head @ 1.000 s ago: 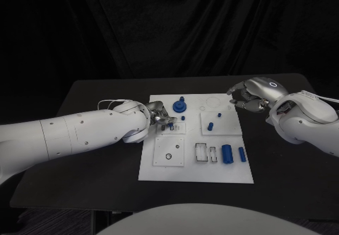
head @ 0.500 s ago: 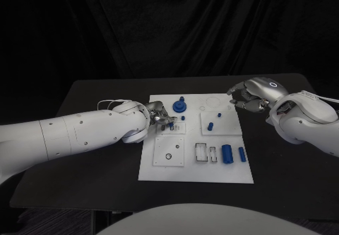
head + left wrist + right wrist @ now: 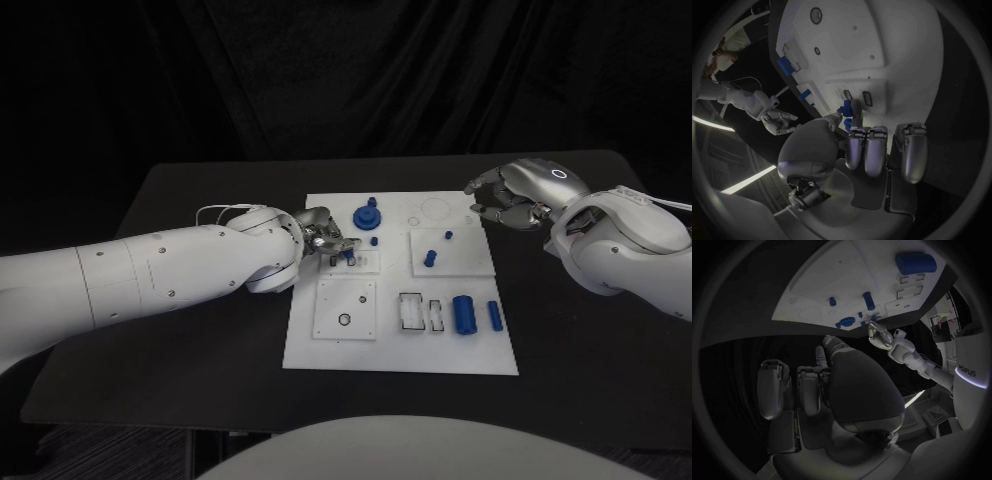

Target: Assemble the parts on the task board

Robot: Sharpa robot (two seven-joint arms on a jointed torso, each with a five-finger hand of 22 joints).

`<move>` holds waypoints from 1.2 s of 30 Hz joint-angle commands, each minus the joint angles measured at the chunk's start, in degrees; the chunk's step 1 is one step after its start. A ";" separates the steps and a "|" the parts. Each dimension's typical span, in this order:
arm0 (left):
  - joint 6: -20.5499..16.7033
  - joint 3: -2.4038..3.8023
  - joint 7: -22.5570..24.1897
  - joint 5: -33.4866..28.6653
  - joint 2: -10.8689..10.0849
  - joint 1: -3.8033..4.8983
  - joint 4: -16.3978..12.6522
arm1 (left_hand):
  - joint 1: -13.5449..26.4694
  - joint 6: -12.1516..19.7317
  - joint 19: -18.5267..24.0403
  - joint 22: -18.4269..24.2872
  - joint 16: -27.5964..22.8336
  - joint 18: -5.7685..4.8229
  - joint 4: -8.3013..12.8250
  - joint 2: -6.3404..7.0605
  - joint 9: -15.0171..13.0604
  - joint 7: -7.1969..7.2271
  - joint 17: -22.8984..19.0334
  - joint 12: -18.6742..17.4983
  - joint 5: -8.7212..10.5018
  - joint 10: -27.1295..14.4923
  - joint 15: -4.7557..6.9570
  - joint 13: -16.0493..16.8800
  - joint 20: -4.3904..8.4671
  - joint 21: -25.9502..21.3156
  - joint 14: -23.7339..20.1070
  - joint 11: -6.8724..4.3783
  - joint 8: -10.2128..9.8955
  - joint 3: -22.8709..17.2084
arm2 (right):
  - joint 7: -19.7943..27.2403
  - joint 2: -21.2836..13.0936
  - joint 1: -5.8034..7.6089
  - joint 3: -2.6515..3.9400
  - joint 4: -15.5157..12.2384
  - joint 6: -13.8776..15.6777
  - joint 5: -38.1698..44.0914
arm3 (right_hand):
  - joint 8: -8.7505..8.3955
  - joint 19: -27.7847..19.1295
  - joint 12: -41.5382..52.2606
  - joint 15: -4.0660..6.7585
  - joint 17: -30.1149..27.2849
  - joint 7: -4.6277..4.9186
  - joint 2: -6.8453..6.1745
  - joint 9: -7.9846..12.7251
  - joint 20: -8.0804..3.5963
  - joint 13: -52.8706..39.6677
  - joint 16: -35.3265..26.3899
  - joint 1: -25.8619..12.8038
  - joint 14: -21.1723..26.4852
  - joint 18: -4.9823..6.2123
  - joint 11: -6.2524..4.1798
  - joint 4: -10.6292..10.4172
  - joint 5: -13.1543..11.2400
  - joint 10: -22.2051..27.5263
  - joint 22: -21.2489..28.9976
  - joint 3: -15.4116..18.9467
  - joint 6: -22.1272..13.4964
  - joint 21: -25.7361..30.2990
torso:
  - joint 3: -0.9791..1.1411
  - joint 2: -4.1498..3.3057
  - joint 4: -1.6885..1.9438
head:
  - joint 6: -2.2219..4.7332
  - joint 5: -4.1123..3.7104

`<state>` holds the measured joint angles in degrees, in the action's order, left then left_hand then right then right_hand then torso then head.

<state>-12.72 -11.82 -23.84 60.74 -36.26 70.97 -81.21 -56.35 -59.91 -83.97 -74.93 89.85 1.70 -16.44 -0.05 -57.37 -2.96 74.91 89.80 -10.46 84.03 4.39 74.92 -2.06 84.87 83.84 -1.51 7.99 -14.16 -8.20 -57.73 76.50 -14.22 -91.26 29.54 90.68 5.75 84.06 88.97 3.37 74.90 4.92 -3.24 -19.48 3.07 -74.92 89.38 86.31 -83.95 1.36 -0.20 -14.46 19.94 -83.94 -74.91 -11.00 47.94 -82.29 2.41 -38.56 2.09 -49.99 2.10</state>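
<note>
Parts for the assembly lie on the task board [image 3: 329, 345], the white plate in the middle of the black table [image 3: 202, 210]. You can see your left hand [image 3: 326, 241] over the left side of the board, beside the small square plate with slots [image 3: 355, 260]. In the left wrist view its fingertips [image 3: 856, 106] meet on a small blue part [image 3: 844, 111], so this hand pinches the part just above the board, near two small dark slots. Whether the part already touches the board, I cannot tell.

Your right hand [image 3: 512, 196] is off the board's far right corner, above the table. Its fingers are curled in, and the right wrist view shows nothing between them.

On the board you also see a blue knob-shaped piece [image 3: 366, 212] at the far edge, a small blue peg [image 3: 430, 259] on the right square plate, and a larger blue cylinder [image 3: 463, 313] with a thinner blue pin [image 3: 493, 316] beside it, near the right edge.
</note>
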 commanded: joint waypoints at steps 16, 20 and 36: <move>-0.23 -0.27 1.37 -0.20 -0.84 -0.56 -0.73 | 0.55 -0.72 -0.75 -8.58 0.15 0.48 -0.09 -0.40 0.48 0.13 15.09 0.20 0.85 5.97 -0.24 15.08 -0.27 -0.38 6.16 0.25 0.16 1.36 | -1.22 -0.14 -0.19 0.04 -0.08 -0.09 0.19 | -0.23 1.62 -0.40 0.31 14.34 0.07 -0.46 0.09 -0.31 -13.77 -0.41 -0.03 -5.73 0.66 -0.10 -0.15 0.25 -4.50 -12.39 -0.29 0.45 0.24 | 0.00 -0.06 0.00 | -0.01 0.16; -0.33 -0.27 1.49 -0.20 -0.94 -0.59 -0.88 | 0.73 -0.70 -0.75 -8.63 0.15 0.48 -0.10 -0.70 0.01 0.17 15.09 0.20 2.51 5.97 -0.19 15.08 -0.22 -0.43 6.16 0.21 0.23 2.56 | -1.23 -0.16 -0.20 0.04 -0.08 -0.08 0.19 | -0.23 1.62 -0.40 0.31 14.34 0.07 -0.46 0.09 -0.31 -13.77 -0.41 -0.03 -5.73 0.66 -0.10 -0.15 0.25 -4.50 -12.39 -0.29 0.45 0.24 | 0.00 -0.05 0.04 | -0.01 0.15; -0.62 -0.27 1.89 -0.20 -1.12 -1.14 -0.74 | 9.21 -0.34 -0.56 -8.63 0.15 0.56 -0.38 -3.01 -0.77 -0.14 15.09 0.20 7.50 5.97 -0.40 15.08 -0.38 -0.95 6.16 0.47 -0.79 13.46 | -1.27 -0.20 -0.21 0.04 -0.10 -0.13 0.19 | -0.23 1.62 -0.40 0.31 14.34 0.07 -0.46 0.09 -0.31 -13.77 -0.41 -0.03 -5.73 0.66 -0.10 -0.15 0.25 -4.50 -12.39 -0.29 0.45 0.24 | 0.00 -0.04 -0.02 | -0.01 0.13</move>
<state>-13.91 -11.79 -22.28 60.79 -37.36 70.37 -81.88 -47.54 -60.43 -83.97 -74.91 89.85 1.70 -16.75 -2.68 -58.21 -2.85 74.94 89.80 -3.16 84.04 4.39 74.92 -2.06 84.22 83.84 -1.51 7.41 -1.03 -8.46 -57.85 76.45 -14.22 -91.26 29.51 90.68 5.75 84.06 88.74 3.37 74.90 4.92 -3.24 -19.49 3.07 -74.91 89.17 86.31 -83.95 1.36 -0.20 -14.45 19.94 -83.94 -74.94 -11.00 47.94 -82.30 2.40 -38.61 2.07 -49.99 2.31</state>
